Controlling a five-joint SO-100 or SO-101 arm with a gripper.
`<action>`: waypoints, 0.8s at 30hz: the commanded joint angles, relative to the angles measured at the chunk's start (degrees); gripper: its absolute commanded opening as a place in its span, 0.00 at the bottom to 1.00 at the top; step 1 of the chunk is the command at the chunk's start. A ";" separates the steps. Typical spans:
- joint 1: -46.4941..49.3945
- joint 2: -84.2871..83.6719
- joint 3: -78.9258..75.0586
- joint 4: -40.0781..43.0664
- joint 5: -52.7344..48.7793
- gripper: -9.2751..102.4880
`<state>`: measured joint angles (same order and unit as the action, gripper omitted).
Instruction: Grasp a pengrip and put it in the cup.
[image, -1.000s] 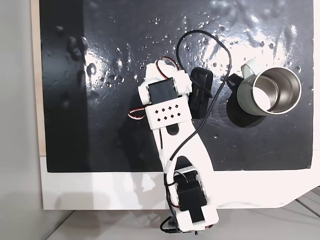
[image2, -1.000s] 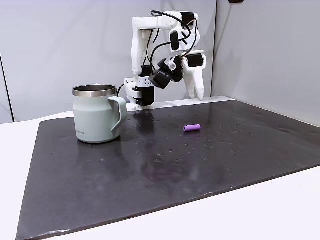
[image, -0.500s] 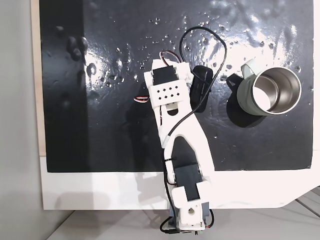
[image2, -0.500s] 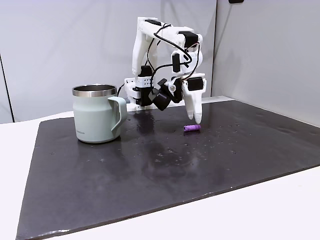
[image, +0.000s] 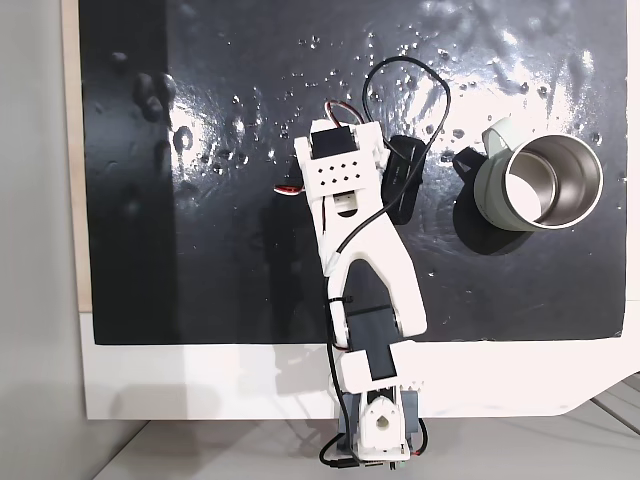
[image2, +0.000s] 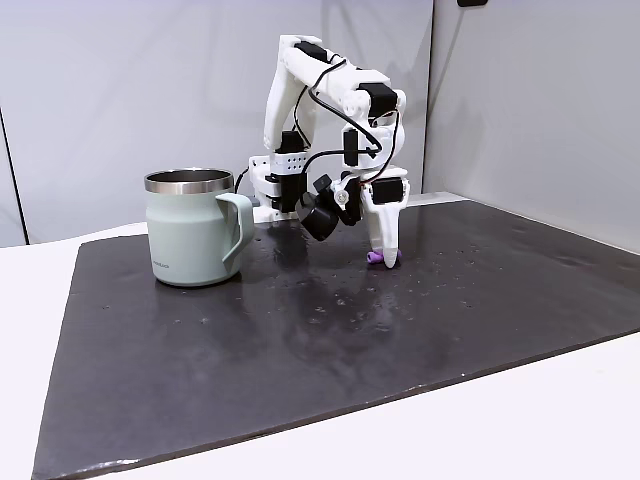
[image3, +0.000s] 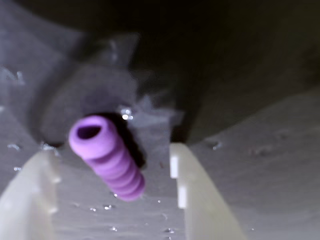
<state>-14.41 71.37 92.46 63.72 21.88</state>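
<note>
1. One pengrip (image3: 106, 157) lies on the dark wet mat (image2: 300, 340) between the two white fingers (image3: 195, 195) of the end effector (image3: 112, 165), as the wrist view shows; its hollow end points up and to the left in that view.
2. The end effector is open, its fingers standing on either side of the pengrip with a gap on each side; it has hold of nothing.
3. In a fixed view from the side, the end effector (image2: 385, 262) points straight down with its tip at the mat, and a sliver of the purple pengrip (image2: 372, 258) shows just left of the finger.
4. The cup (image2: 193, 227) stands upright on the mat well apart from the pengrip, to the left in that view, its handle turned toward the arm (image2: 330, 110).
5. In a fixed view from above, the arm (image: 350, 220) reaches out over the mat, and the cup (image: 540, 185) sits to its right with its steel inside showing.
6. The mat rests on a white tabletop (image: 200, 385).
</note>
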 joint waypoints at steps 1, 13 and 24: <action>1.58 -0.44 -0.18 -1.67 -0.70 0.22; 3.34 3.16 -3.16 3.52 -1.32 0.08; 3.16 15.12 -30.59 32.61 -2.02 0.08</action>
<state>-11.87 79.63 68.99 91.58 21.27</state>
